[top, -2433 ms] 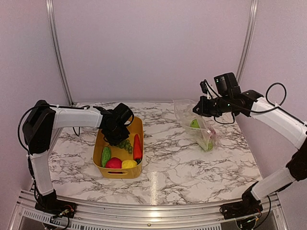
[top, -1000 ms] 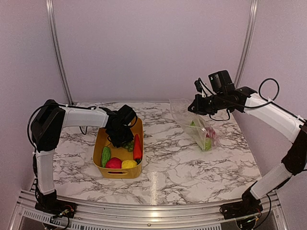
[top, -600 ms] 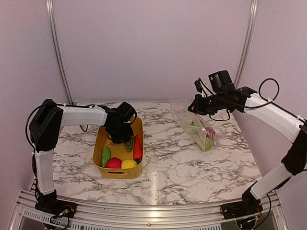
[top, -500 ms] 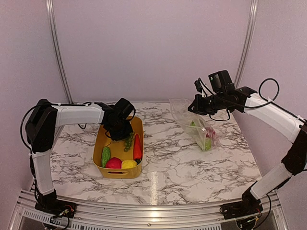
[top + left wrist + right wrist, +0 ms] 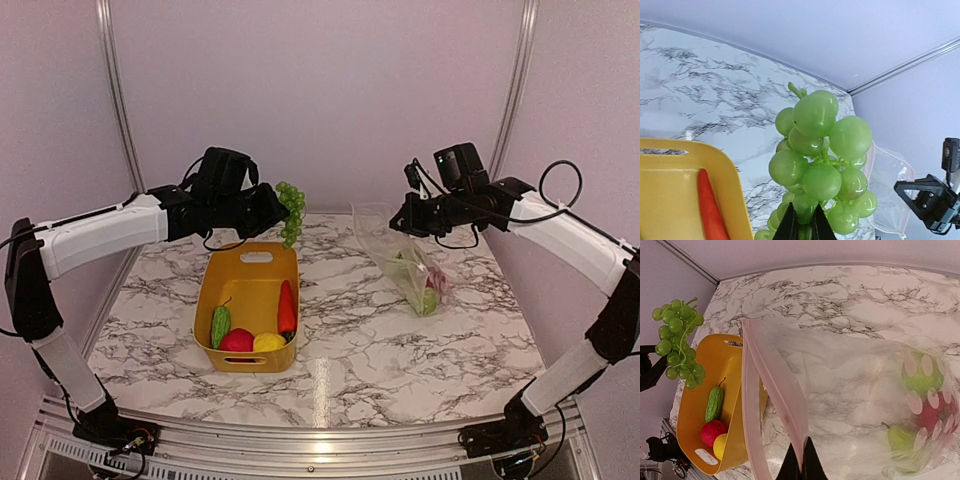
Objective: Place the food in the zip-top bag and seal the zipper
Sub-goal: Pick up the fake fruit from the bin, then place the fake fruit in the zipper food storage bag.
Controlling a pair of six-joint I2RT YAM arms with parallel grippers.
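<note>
Grapes (image 5: 820,160) now up out of yellow tub (image 5: 205,312), 1 bunch pinched in L hand (image 5: 804,229); 4 foods (image 5: 286,307) in tub, 3 in bag (image 5: 855,375); R hand (image 5: 801,464) pinches zipper (image 5: 772,395).

The bunch of green plastic grapes (image 5: 820,165) pinched in the jaws of the left gripper (image 5: 805,230) is smooth and glossy. In the jaws of the right gripper (image 5: 801,467), the clear plastic zip-top bag (image 5: 855,380) looks thin, crinkled and shiny; its pale pink zipper strip (image 5: 777,390) is matt. Below the left jaws, the yellow plastic tub (image 5: 670,200) is smooth, the marble-patterned tabletop (image 5: 350,350) glossy.
</note>
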